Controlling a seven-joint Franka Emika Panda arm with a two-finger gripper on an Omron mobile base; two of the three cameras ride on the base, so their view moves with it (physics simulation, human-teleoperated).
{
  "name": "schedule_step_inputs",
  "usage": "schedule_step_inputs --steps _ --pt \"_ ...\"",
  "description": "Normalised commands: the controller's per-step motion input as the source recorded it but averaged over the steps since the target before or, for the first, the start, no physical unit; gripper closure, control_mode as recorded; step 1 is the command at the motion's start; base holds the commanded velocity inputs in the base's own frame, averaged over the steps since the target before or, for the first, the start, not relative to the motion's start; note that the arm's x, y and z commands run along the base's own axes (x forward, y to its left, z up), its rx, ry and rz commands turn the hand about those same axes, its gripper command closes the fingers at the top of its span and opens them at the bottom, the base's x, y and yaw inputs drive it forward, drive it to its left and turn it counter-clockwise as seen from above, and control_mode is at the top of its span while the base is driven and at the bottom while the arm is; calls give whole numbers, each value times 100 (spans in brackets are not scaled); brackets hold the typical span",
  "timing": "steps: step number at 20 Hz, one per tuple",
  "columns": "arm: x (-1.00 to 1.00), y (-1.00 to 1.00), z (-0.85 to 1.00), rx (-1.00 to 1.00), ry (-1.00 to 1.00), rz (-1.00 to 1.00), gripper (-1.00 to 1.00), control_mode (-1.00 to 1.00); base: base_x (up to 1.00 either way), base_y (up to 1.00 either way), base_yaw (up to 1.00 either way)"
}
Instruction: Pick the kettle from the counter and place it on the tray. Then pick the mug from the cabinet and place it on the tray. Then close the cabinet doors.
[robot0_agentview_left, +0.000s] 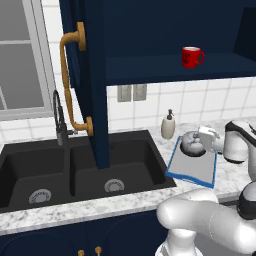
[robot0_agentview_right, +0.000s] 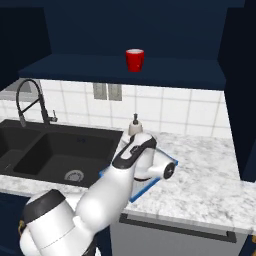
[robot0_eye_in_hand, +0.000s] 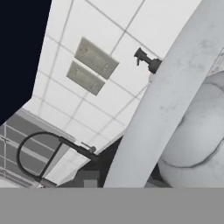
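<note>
The gripper (robot0_agentview_left: 201, 141) is closed narrowly around the kettle's handle, and the kettle (robot0_agentview_left: 192, 143) sits on the tray (robot0_agentview_left: 191, 168), right of the sink (robot0_agentview_left: 75, 172). The mug (robot0_agentview_left: 191, 57) stands on the cabinet (robot0_agentview_left: 170, 66) shelf above the tray.

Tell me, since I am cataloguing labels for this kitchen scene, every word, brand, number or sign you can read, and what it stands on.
No readable text anywhere.
Small glossy red mug on the navy shelf: a dark mark on its side, too small and blurred to read.
Beige soap dispenser bottle: plain, no label.
Squat silvery-grey kettle on the blue-rimmed grey tray: no markings.
Two grey wall outlet plates: blank.
</note>
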Motion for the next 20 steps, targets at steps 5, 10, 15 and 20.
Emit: schedule_step_inputs --steps 5,10,15,20 --pt "35 -6 -18 0 5 -1 100 -100 0 0 0" --pt "32 -21 -32 0 2 0 100 -100 0 0 0" --pt "28 -27 -37 1 0 0 100 -100 0 0 0" --pt "23 -20 -30 1 0 0 100 -100 0 0 0"
